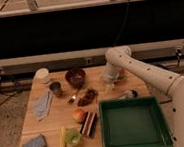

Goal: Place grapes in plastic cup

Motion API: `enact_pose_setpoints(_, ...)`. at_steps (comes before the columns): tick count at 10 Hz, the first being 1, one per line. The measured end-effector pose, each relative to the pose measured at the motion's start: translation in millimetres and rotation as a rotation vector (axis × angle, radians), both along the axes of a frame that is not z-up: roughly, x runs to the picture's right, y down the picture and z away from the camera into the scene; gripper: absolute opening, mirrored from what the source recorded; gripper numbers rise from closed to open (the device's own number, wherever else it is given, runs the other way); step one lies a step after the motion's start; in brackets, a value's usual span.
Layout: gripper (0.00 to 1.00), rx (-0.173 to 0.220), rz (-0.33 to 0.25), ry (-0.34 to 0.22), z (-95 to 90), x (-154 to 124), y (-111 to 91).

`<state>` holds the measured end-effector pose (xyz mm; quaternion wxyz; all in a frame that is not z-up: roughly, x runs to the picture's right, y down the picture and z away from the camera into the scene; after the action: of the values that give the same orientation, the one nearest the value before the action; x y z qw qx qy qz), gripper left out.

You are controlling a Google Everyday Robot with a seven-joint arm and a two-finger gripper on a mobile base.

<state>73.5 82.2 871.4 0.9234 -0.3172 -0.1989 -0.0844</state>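
The grapes (88,96), a small dark red bunch, lie on the wooden table (51,124) near its middle. The plastic cup (72,137), small and light green, stands near the front edge, left of the green tray. My gripper (109,87) hangs from the white arm (135,67), points down at the table, and is a little right of the grapes and apart from them. It is far from the cup.
A dark green tray (135,142) fills the front right. A red-yellow apple (79,115), a dark grey cup (56,88), a dark bowl (76,77), a white container (42,74), a grey cloth (42,104) and a blue sponge (34,144) surround the grapes.
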Motion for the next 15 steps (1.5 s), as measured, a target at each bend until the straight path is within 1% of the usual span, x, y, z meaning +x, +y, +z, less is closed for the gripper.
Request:
enact_pose_setpoints(2,0.65,-0.003,-0.012,0.001,0.8,2,1)
enact_pose_setpoints(3,0.65,-0.011,-0.032,-0.005,6.1,-1,5)
enact_pose_setpoints(6,0.65,-0.033,-0.076,-0.028,30.2,-17,20)
enact_pose_setpoints(8,0.65,-0.038,-0.082,-0.032,38.4,-23,21)
enact_pose_setpoints(12,0.65,-0.018,-0.069,-0.043,52.3,-37,11)
enact_pose_setpoints(15,0.65,-0.022,-0.06,-0.065,60.9,-50,10)
